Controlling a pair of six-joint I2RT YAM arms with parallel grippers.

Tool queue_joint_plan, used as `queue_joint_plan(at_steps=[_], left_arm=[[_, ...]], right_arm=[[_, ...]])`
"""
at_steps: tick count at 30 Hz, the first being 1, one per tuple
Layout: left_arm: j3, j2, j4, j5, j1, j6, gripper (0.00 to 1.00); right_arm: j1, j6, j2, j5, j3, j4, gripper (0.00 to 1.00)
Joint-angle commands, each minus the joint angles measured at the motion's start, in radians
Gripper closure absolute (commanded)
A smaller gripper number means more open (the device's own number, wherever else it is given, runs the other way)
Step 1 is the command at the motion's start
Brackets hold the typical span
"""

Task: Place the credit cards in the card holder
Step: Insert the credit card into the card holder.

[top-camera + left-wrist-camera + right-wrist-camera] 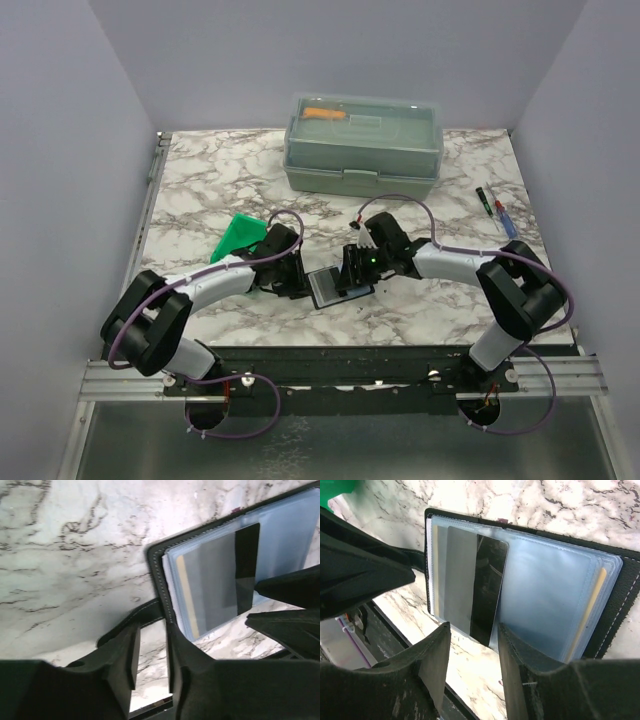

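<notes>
The card holder [329,288] lies open on the marble between my two grippers, its see-through pockets [545,595] facing up. A grey-silver credit card with a black stripe [475,580] lies along the pockets, and its near end reaches the wallet's edge between my right gripper's [472,627] open jaws. Yellowish card edges [592,605] show inside the pockets. The grey card also shows in the left wrist view [220,580]. My left gripper [152,630] is open at the wallet's stitched edge [160,580], above its black strap [127,625]. The grippers stand close together in the top view, left [296,280] and right [352,272].
A small green bin [240,238] stands just behind my left arm. The big grey-green lidded toolbox [362,145] sits at the back centre. Two pens [497,210] lie at the right. The table's front edge and black rail [330,355] are just below the wallet.
</notes>
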Motion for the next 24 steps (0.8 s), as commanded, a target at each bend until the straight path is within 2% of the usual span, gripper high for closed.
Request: queue_joint_plan(at_steps=[1,8,11,19,24], left_arm=[[0.005,0.014,-0.057,-0.053,0.011,0.021,0.72],[-0.004,0.120,0.040,0.000,0.007,-0.007,0.83],[0.017,0.134,0.050,0.006,0.004,-0.005,0.84],[0.028,0.109,0.037,-0.013,0.005,0.015,0.83],[0.030,0.141,0.050,0.010,0.004,0.005,0.83]], right_arm=[[-0.007,-0.053,0.037,-0.004,0.008,-0.008,0.53],[0.073,-0.017,0.101,0.005,0.097,0.007,0.54],[0.092,0.021,0.084,-0.041,0.084,0.052,0.54],[0.029,0.000,-0.003,0.056,0.035,-0.025,0.53],[0.048,0.021,0.048,0.075,0.081,-0.028,0.53]])
